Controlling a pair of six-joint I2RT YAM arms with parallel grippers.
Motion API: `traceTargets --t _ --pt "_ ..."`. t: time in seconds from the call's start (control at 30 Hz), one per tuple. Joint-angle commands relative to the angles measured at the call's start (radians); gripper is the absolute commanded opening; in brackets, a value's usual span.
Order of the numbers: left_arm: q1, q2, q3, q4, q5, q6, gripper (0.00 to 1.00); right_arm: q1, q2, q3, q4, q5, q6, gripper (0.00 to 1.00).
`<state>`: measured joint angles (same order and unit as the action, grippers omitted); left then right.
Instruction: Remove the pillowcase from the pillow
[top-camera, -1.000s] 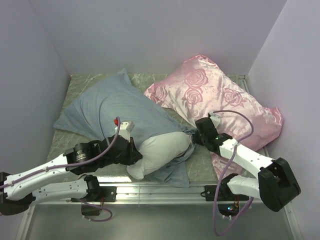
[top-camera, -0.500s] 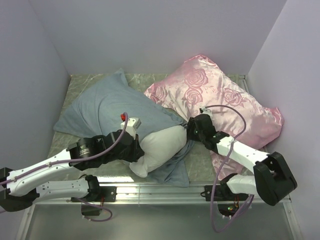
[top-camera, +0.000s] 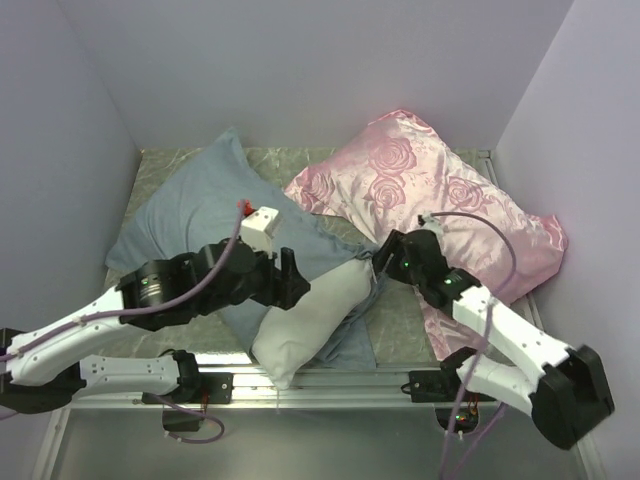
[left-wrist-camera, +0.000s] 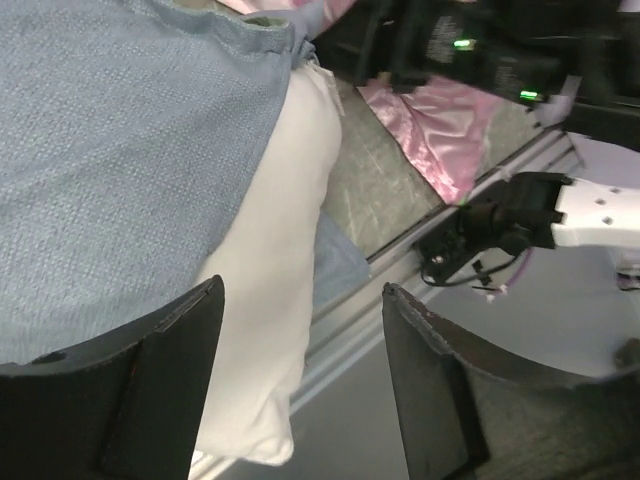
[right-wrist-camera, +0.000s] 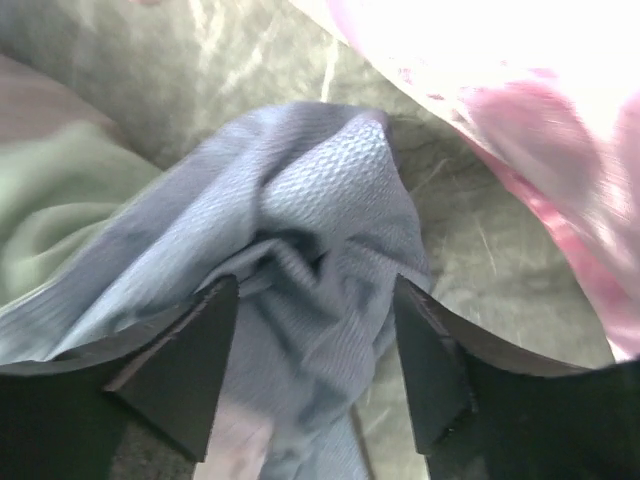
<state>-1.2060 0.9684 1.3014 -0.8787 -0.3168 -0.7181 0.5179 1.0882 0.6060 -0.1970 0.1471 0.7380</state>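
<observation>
Half out of pillowcase: pillow, bare end pointing away from sack's mouth. Just right of pillow, right claw spread wide over bunched cloth, gripping nothing. Left claw gaping above pillow's bare flank, empty, nearer.

Left fingers, right fingers: both spread.
</observation>
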Motion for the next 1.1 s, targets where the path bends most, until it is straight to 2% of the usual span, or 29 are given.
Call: traceTargets --t 0.0,0.13,0.3,0.43,0.47,0.57,0.7,0.87,0.93,1.0,1.07 --pt "-0.009 0.087 0.021 0.058 -0.034 0.078 0.7 -0.024 -0.148 0.061 -0.125 0.068 0.055 0.73" --pt "-0.021 0.187 0.022 0.092 -0.047 0.111 0.71 -0.032 -0.25 0.086 -0.205 0.042 0.07 0.73" --pt "-0.026 0.299 0.054 0.127 -0.106 0.143 0.74 -0.021 -0.415 -0.02 -0.133 -0.124 0.156 0.73" --pt "-0.01 0.404 0.143 0.101 -0.194 0.16 0.77 0.072 -0.5 -0.161 -0.07 -0.1 0.257 0.74" --pt "0.011 0.415 0.157 0.107 -0.188 0.166 0.77 0.146 -0.536 -0.182 -0.056 -0.074 0.306 0.75" --pt "0.081 0.447 0.174 0.124 -0.16 0.186 0.78 0.266 -0.571 -0.282 0.074 -0.026 0.404 0.79" --pt "0.175 0.484 0.185 0.152 -0.11 0.238 0.78 0.381 -0.538 -0.371 0.262 0.034 0.475 0.86" --pt "0.29 0.575 0.193 0.136 -0.093 0.267 0.75 0.505 -0.458 -0.437 0.468 0.153 0.56 0.88" --pt "0.316 0.587 0.153 0.164 -0.053 0.266 0.69 0.568 -0.433 -0.46 0.556 0.202 0.572 0.91" --pt "0.339 0.593 0.103 0.188 -0.019 0.255 0.6 0.597 -0.374 -0.489 0.667 0.242 0.593 0.94" --pt "0.344 0.598 0.073 0.221 -0.004 0.249 0.55 0.622 -0.283 -0.499 0.735 0.24 0.606 0.95"
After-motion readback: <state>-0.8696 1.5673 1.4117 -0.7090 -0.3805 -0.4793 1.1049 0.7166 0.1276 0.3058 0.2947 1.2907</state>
